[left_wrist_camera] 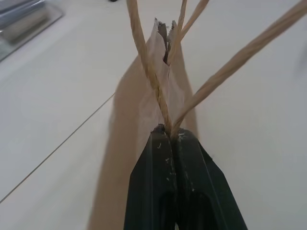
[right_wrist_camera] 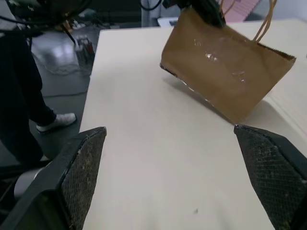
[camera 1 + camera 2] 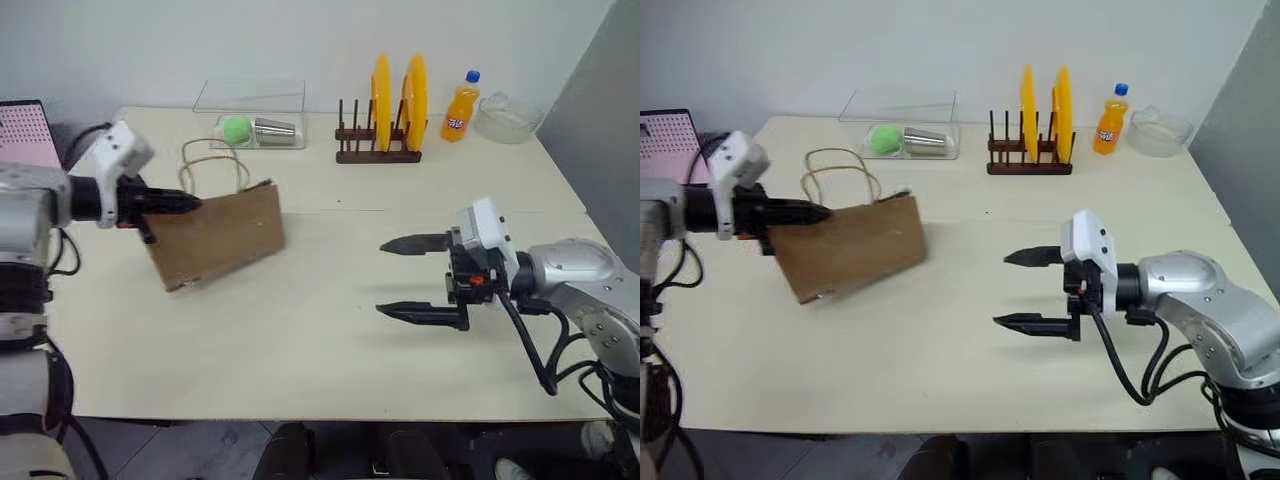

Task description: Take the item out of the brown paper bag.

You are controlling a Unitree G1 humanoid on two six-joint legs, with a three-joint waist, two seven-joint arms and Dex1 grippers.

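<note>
Nearest to me, my right claw point(image 3: 412, 278) hangs over the front of the worktop point(image 3: 330, 370) with its two fingers spread wide, grasping nothing, pointing across toward my left side. My left claw point(image 3: 172, 204) is clenched on the top edge of the brown paper bag point(image 3: 222, 236), right where the twisted handles point(image 1: 148, 72) meet the paper, and the bag hangs tilted from that grip, one lower corner down near the worktop. Its long axis runs roughly across me, sloping upward toward my right arm, and the mouth looks pinched nearly flat. I cannot see the item; I judge it is inside the bag. So the bag lies well apart from my free right claw, out to its left, and that arm is the one to reach in, provided the mouth is opened first.
</note>
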